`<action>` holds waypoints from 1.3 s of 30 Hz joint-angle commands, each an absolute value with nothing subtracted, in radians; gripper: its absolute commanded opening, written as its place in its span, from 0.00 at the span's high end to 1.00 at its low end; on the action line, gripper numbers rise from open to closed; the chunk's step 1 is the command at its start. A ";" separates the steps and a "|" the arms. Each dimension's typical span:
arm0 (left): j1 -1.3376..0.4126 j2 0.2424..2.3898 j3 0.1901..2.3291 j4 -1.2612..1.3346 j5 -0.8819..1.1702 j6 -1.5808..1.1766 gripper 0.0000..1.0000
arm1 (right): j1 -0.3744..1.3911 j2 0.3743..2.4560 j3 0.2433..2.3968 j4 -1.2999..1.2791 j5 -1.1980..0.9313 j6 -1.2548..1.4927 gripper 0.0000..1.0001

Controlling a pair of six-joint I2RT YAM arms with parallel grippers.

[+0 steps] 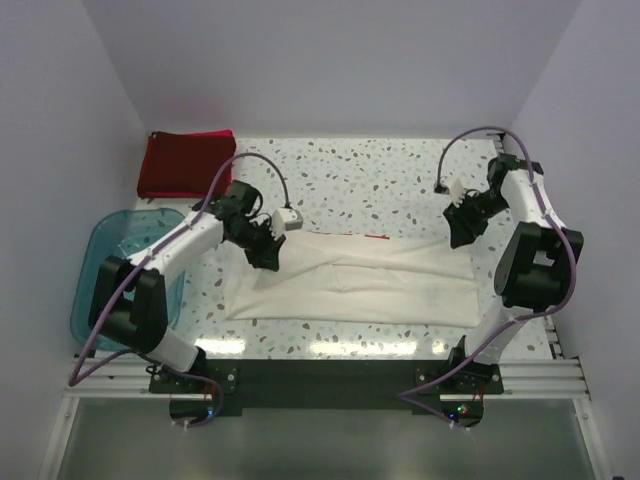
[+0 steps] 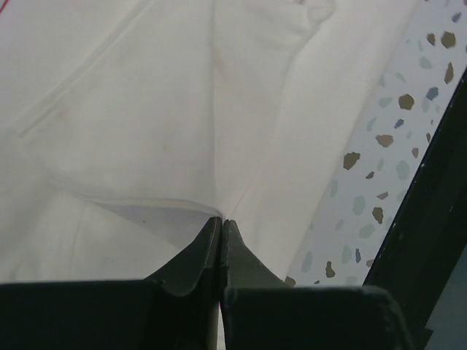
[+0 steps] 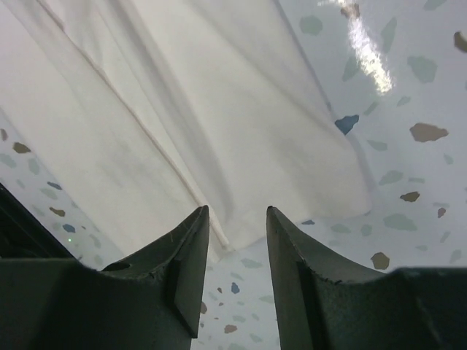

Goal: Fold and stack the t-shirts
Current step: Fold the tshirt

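While the left pincer (image 2: 221, 220) is pressed shut on a raised pleat of fabric, a cream-white soft cloth t-shirt (image 1: 350, 280) lies spread in a long band across the middle of the white speckled desk (image 1: 380, 185), closer to the near edge than the far one. That pincer grips the shirt toward its left end, in from the edges, where the fabric lifts into a small tent. The right pincer (image 3: 235, 211) sits at the shirt's far right corner, its two dark fingers parted by a narrow gap with nothing between them. The cloth edge and bare desk show below it. A thin red sliver (image 1: 375, 237) peeks out along the shirt's far edge. At the far left corner of the desk rests a folded dark red t-shirt (image 1: 185, 168), with a strip of pink cloth (image 1: 215, 133) showing along its far side. A translucent teal plastic tub (image 1: 120, 265) stands at the left edge, beside the left arm.
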State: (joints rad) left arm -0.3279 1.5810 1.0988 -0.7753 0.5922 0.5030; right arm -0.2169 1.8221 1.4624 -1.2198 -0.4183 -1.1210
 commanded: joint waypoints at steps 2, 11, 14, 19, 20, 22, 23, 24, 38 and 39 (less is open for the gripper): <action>-0.423 1.442 0.997 -0.824 0.687 0.731 1.00 | -0.198 1.769 1.535 -1.302 -0.630 -1.034 0.59; -0.459 1.322 0.824 -0.865 0.701 1.034 1.00 | -0.011 1.743 1.463 -1.079 -0.761 -0.747 0.62; -0.460 1.315 0.792 -0.893 0.677 1.139 1.00 | 0.101 1.759 1.448 -0.970 -0.764 -0.668 0.65; -0.460 1.254 0.735 -0.908 0.643 1.323 0.99 | 0.187 1.819 1.431 -0.836 -0.706 -0.572 0.65; -0.460 1.243 0.710 -0.905 0.638 1.348 0.99 | 0.204 1.838 1.436 -0.813 -0.689 -0.562 0.66; -0.460 1.214 0.692 -0.893 0.620 1.405 0.98 | 0.216 1.887 1.445 -0.807 -0.675 -0.548 0.66; -0.460 1.207 0.678 -0.894 0.612 1.426 0.98 | 0.221 1.899 1.447 -0.807 -0.663 -0.548 0.66; -0.460 1.200 0.670 -0.902 0.606 1.448 0.98 | 0.228 1.919 1.440 -0.805 -0.655 -0.551 0.66; -0.459 1.114 0.652 -0.864 0.603 1.464 0.92 | 0.278 1.942 1.266 -0.851 -0.505 -0.686 0.75; -0.459 1.114 0.663 -0.864 0.612 1.453 0.92 | 0.278 1.936 1.266 -0.848 -0.496 -0.692 0.75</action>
State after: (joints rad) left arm -0.4549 1.1328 0.6151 -0.8772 0.5694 1.4651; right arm 0.2752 1.9621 1.2953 -0.8391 -0.5751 -0.6334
